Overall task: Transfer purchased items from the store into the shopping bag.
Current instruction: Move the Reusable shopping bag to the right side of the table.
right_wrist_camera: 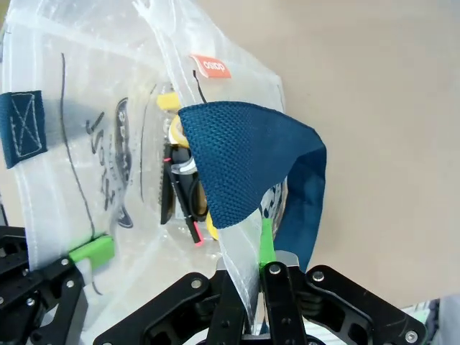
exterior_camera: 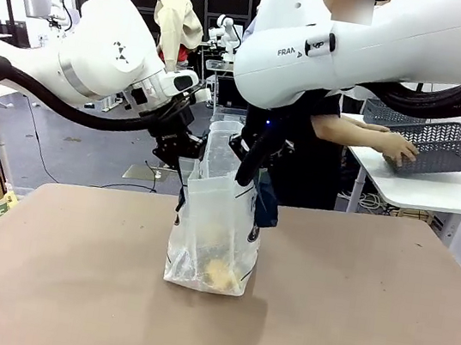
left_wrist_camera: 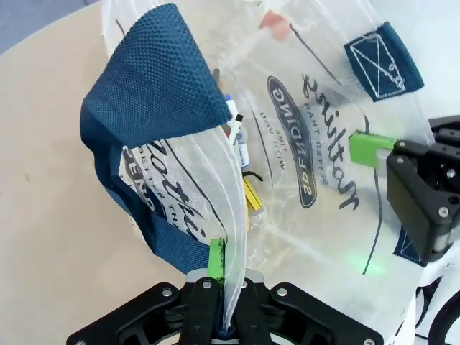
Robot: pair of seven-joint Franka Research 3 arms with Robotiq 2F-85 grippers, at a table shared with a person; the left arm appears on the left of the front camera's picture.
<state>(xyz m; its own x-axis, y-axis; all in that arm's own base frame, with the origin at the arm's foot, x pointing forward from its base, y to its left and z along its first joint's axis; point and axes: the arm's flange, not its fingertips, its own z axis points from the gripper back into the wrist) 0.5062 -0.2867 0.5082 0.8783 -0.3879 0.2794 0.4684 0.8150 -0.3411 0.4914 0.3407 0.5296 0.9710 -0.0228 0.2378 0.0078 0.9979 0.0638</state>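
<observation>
1. The brown counter fills the lower half of the front view
2. The right arm crosses the top of the frame from the right, and the left arm comes in from the upper left; both bend down towards the middle
3. A person stands behind the counter at centre, partly hidden by the right arm, with one hand on the basket's near rim
4. The bag stands upright on the counter at the frame's centre, its mouth held up between the two pincers
5. The basket sits on a white counter at the right edge, well apart from the bag
6. One navy strap folds over the bag's rim in the upper left of the left wrist view; the other strap hangs over the rim at the centre of the right wrist view
7. The left pincer, bottom centre of its own view, is clamped on the bag's clear rim, the film pinched between its green pads; the right pincer grips the opposite rim the same way
8. The items lie at the bottom of the bag, a pale yellow lump low in the frame's centre; through the open mouth the right wrist view shows yellow pieces beside slim black items with pink tips
</observation>
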